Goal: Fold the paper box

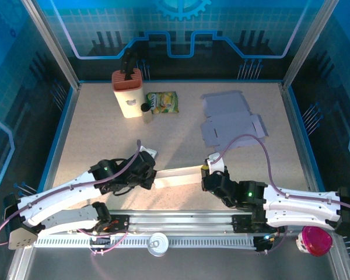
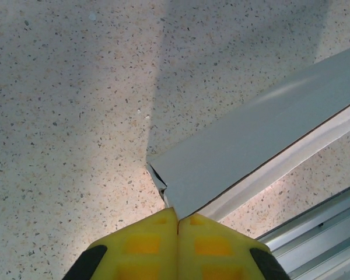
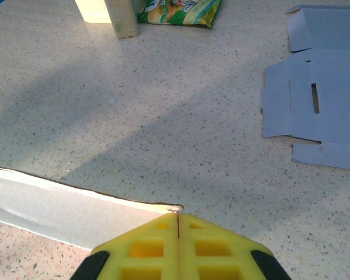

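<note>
**Left.** Your left gripper (image 2: 178,214) is fully closed. Its yellow pads meet on one corner of the paper box (image 1: 178,175). In the left wrist view the folded white panel runs away from the pinch toward 2 o'clock. A ragged edge shows just beside the pinched corner.

**Centre.** The box lies as a long, flattened strip low over the table (image 1: 105,134), near the front rail (image 1: 181,220). It spans the gap between your two arms.

**Right.** Your right gripper (image 3: 178,216) is likewise closed tight, clamped on the opposite end. In the right wrist view the strip leaves the fingertips toward 9 o'clock. A second, unfolded blank (image 1: 230,119) lies flat and untouched, well apart at 1 o'clock from this gripper.

**Assessment.**
- **Step in hand:** I judge this to be a two-ended hold on a folded panel, probably to set a crease or raise a wall.
- **Progress:** No box shape stands yet, so the task looks early to midway.
- **Next move:** Both ends need to travel together. Uneven pull risks tearing the left corner.
</note>
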Motion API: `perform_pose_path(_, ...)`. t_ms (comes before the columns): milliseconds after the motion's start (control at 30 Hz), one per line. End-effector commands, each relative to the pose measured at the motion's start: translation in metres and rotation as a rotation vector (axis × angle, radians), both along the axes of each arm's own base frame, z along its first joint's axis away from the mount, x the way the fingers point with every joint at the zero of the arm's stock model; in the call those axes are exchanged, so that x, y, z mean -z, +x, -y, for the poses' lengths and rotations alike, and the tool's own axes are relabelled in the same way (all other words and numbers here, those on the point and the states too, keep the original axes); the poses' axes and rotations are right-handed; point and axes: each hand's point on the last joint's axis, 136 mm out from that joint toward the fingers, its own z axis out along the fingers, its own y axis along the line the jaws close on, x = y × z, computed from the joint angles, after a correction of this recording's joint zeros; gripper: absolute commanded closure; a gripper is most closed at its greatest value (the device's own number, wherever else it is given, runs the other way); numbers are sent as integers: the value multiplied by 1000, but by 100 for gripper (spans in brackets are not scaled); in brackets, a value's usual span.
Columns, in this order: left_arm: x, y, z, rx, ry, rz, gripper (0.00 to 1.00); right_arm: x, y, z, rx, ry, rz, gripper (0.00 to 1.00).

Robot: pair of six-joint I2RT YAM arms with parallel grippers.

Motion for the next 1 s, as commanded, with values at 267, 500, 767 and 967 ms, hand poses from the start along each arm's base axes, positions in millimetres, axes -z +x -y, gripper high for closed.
perform_pose_path(267, 0, 7, 17, -113, -160, 3, 100, 11, -7, 2, -13, -44, -39, 100)
perform_pose_path(500, -12, 6, 13, -164, -184, -23, 100, 11, -7, 5, -11, -46, -37, 100)
perform_pose_path(767, -11, 5, 16, -201, -228, -86, 100, 6, -9, 4, -25, -40, -38, 100)
perform_pose_path(967, -11, 7, 15, -210, -240, -107, 100, 9, -9, 3, -29, -44, -46, 100)
